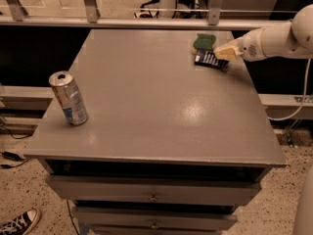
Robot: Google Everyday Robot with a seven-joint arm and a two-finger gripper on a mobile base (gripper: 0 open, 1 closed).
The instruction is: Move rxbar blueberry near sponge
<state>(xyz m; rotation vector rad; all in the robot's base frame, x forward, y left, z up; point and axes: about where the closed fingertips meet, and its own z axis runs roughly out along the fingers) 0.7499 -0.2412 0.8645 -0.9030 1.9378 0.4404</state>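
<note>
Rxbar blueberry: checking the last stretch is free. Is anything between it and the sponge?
Nothing visible does. The rxbar blueberry lies just in front of the sponge near the table's far right edge; the hand is at the bar's right end. The can stands far off, front left.

- gripper (pixel 221 53): at the far right corner of the grey table (pixel 161 116), reaching in from the right, against the right end of the rxbar blueberry (pixel 208 59).
- rxbar blueberry: lying flat, just in front of the sponge (pixel 204 41).
- drink can (pixel 68 98): upright near the left edge, well apart from both.
</note>
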